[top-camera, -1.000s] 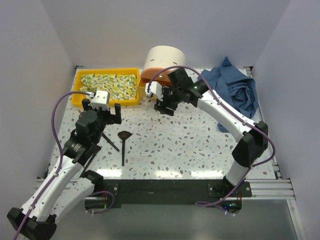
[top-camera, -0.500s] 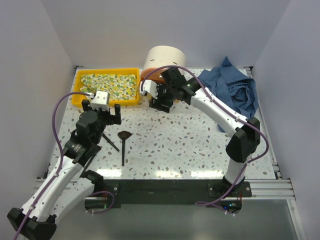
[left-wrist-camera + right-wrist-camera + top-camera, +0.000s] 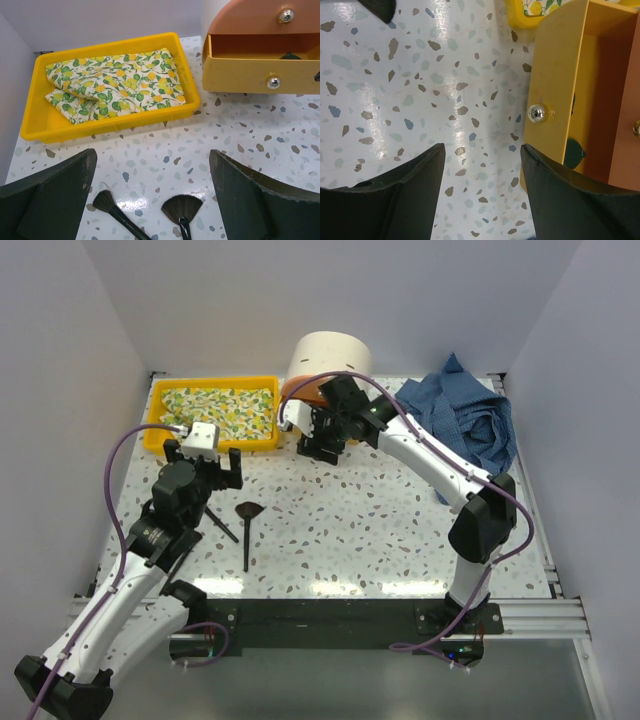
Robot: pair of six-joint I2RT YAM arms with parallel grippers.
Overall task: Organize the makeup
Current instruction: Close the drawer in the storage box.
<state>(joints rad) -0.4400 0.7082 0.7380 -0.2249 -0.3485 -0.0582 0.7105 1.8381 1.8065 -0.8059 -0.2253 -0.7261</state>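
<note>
Three dark brown brushes lie on the table: a fan-headed brush (image 3: 247,530), a round-headed brush (image 3: 221,524) and one more. Two also show in the left wrist view, the fan brush (image 3: 182,210) and the round brush (image 3: 106,201). My left gripper (image 3: 207,476) (image 3: 152,156) is open and empty just behind the brush heads. My right gripper (image 3: 320,447) (image 3: 482,151) is open and empty, hovering in front of the open yellow drawer (image 3: 559,90) (image 3: 257,72). A dark green disc (image 3: 574,152) lies inside that drawer. No palettes are in view.
A yellow tray (image 3: 158,436) (image 3: 35,131) holding the leaf-patterned cloth (image 3: 222,408) stands at the back left. The drawer unit (image 3: 328,362) has an orange upper drawer front (image 3: 250,17) with a metal knob. A blue cloth (image 3: 470,425) lies bunched at the back right.
My right gripper has moved a little left and back, closer to the front of the yellow drawer. The left arm and the brushes have not moved.
</note>
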